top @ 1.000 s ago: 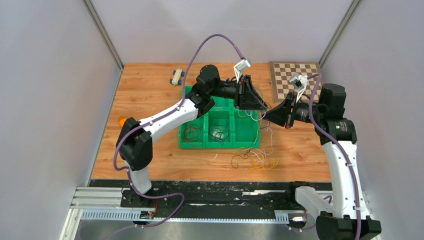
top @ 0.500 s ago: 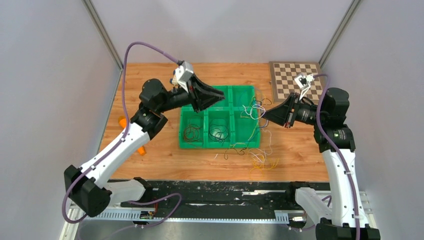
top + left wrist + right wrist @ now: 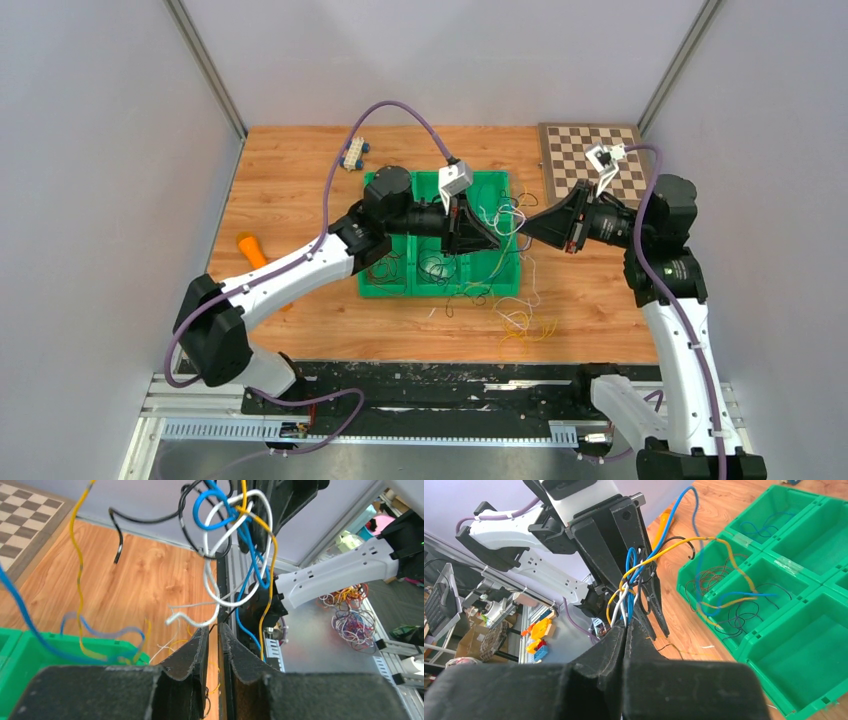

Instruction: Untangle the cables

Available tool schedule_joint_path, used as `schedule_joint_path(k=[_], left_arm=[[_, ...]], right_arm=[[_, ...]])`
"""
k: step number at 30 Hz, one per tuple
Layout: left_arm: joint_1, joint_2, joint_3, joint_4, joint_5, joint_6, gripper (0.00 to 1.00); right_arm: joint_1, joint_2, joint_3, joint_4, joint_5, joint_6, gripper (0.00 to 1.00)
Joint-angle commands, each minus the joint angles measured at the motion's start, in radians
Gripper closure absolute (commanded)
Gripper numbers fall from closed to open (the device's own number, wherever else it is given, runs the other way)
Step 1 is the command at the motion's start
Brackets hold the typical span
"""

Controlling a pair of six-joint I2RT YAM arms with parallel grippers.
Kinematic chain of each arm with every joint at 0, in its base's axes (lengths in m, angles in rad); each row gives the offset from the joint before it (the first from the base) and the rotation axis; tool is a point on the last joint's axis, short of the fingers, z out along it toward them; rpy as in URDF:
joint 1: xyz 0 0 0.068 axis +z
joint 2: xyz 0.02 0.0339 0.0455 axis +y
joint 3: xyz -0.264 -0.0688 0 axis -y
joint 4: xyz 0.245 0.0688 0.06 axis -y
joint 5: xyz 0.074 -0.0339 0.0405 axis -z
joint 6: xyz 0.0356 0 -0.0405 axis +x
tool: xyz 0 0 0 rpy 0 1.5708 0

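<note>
I have the left gripper (image 3: pixel 492 238) stretched over the green bin (image 3: pixel 400 290). On its wrist view, the fingers (image 3: pixel 200 650) stand a narrow slit apart, and the cables (image 3: pixel 235 525) hang just ahead of the tips. This tangle of yellow, blue, white and black strands hangs above the bin's right side. The right gripper (image 3: pixel 626 626) holds it with fingers pressed together. More strands lie in three bin cells and on the table (image 3: pixel 300 190) near the bin's right end.

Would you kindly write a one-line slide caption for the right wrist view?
Right gripper shut on a tangle of coloured cables near the green bin, left gripper alongside.
</note>
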Motion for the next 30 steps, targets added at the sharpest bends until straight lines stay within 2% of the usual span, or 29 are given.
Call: schedule_joint_path(k=[1, 9, 13, 17, 20, 23, 30], left_arm=[[-0.021, 0.001, 0.098, 0.071, 0.018, -0.018, 0.79], [-0.033, -0.006, 0.081, 0.181, 0.097, -0.05, 0.71], [-0.032, -0.014, 0.063, 0.211, 0.082, -0.066, 0.74], [-0.029, -0.064, -0.019, 0.224, -0.008, -0.049, 0.77], [-0.026, -0.137, -0.109, 0.254, -0.085, -0.008, 0.69], [-0.031, -0.167, -0.176, 0.309, -0.094, 0.005, 0.67], [-0.07, -0.148, -0.163, 0.398, -0.19, 0.018, 0.66]], right_arm=[[0.009, -0.03, -0.004, 0.049, 0.017, 0.023, 1.0], [0.014, -0.036, -0.011, 0.062, 0.052, 0.023, 1.0], [0.014, -0.033, -0.016, 0.09, 0.061, 0.058, 1.0], [0.013, -0.026, -0.004, 0.094, 0.07, 0.1, 1.0], [0.015, -0.027, 0.004, 0.099, 0.072, 0.118, 1.0], [0.014, -0.028, -0.004, 0.112, 0.077, 0.133, 1.0], [0.013, -0.034, -0.019, 0.129, 0.067, 0.146, 1.0]])
